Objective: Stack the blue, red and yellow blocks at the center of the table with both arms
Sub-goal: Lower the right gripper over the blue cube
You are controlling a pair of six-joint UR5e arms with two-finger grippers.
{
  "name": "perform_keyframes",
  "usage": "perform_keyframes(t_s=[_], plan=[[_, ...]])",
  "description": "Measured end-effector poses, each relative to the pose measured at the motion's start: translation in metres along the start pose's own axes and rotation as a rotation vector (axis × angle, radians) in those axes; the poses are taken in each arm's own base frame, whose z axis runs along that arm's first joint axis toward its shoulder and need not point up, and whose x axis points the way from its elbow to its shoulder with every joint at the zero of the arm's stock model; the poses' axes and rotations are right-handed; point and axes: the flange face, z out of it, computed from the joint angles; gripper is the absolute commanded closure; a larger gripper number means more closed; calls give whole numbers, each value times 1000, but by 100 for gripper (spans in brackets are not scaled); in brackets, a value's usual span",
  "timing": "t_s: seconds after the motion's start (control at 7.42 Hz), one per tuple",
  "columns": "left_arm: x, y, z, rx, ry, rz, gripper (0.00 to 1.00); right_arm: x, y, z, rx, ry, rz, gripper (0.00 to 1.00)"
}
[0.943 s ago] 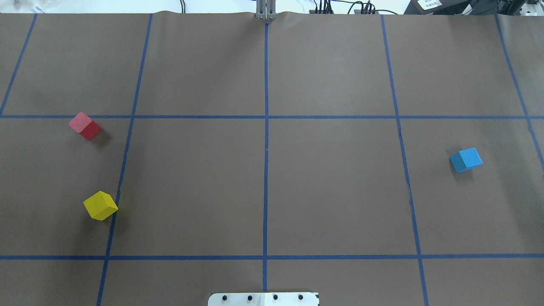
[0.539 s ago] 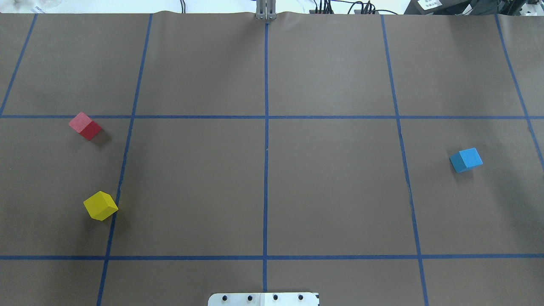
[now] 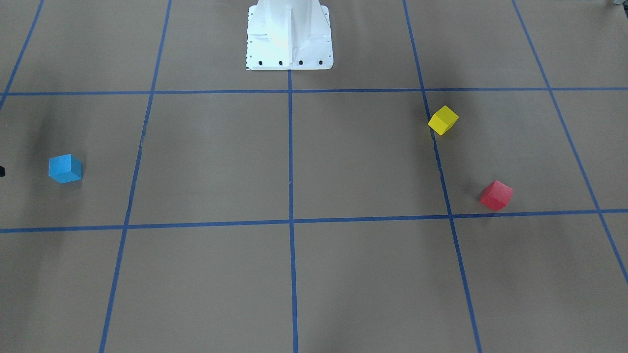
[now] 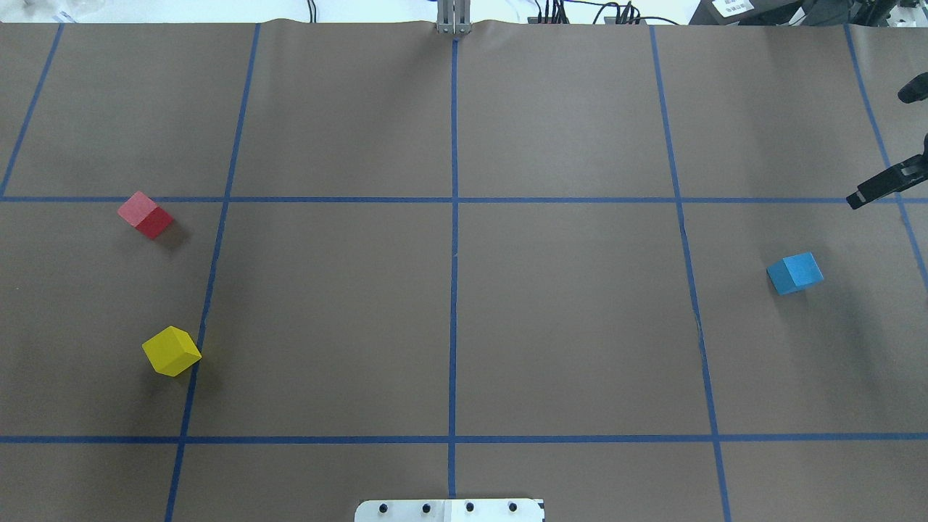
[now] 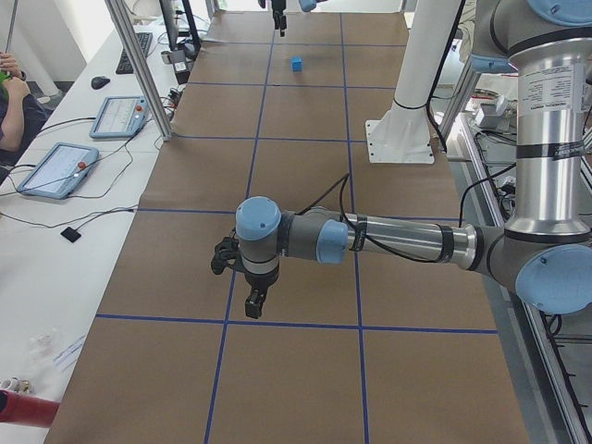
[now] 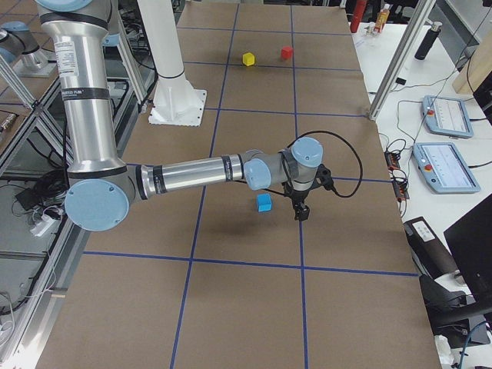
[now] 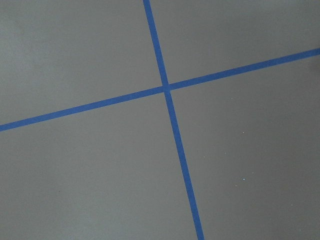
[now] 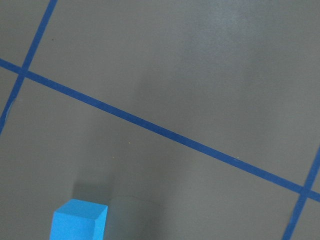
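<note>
The blue block (image 4: 794, 272) lies on the right side of the table and also shows at the bottom of the right wrist view (image 8: 80, 220). The red block (image 4: 145, 214) and the yellow block (image 4: 171, 351) lie apart on the left side. My right gripper (image 4: 879, 148) is at the right edge, beyond the blue block. Its two dark fingertips are wide apart and it holds nothing. My left gripper (image 5: 242, 287) hangs over the left end of the table, shown only in the exterior left view. I cannot tell whether it is open or shut.
The brown table cover (image 4: 565, 319) is marked with a blue tape grid. The robot's white base (image 3: 289, 34) stands at the near middle edge. Tablets (image 5: 60, 166) and cables lie on the side bench.
My right gripper's fingertips have come into the overhead view at the right edge. The three blocks have not moved.
</note>
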Motion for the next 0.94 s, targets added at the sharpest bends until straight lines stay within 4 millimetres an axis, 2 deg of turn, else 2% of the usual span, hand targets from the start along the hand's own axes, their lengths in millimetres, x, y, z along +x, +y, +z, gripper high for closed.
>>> perform_keyframes(t_s=[0.4,0.67,0.94], plan=[[1,-3,-2,3,-3,1,0,-33,12,31,13,-42,124,1],[1,-3,-2,3,-3,-3,0,-44,15,43,-3,-47,152,1],[2,-4,-2,5,0,-3,0,-56,20,62,-23,-12,151,1]])
